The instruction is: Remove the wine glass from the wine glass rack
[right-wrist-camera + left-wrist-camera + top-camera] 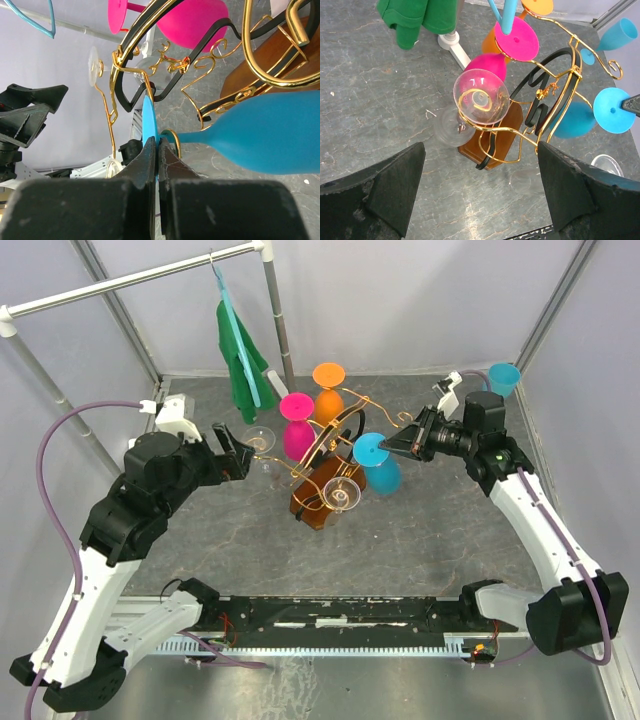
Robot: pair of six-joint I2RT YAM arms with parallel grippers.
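The gold curly-wire wine glass rack [325,462] with a black arch and amber base stands mid-table. A blue wine glass [378,468] hangs on its right arm, its stem inside a gold loop [172,140]. My right gripper [390,450] is shut on the edge of the blue glass's foot disc [149,120]; the bowl [270,132] lies to the right. My left gripper [240,450] is open and empty, left of the rack, facing a clear glass [481,96] that hangs on a gold scroll. The left fingers [385,185] stand wide apart.
Pink [297,430] and orange [329,390] glasses and a second clear glass [342,495] hang on the rack. A green cloth [240,365] hangs from the white rail [130,278] at the back left. A blue cup [503,378] stands at the back right.
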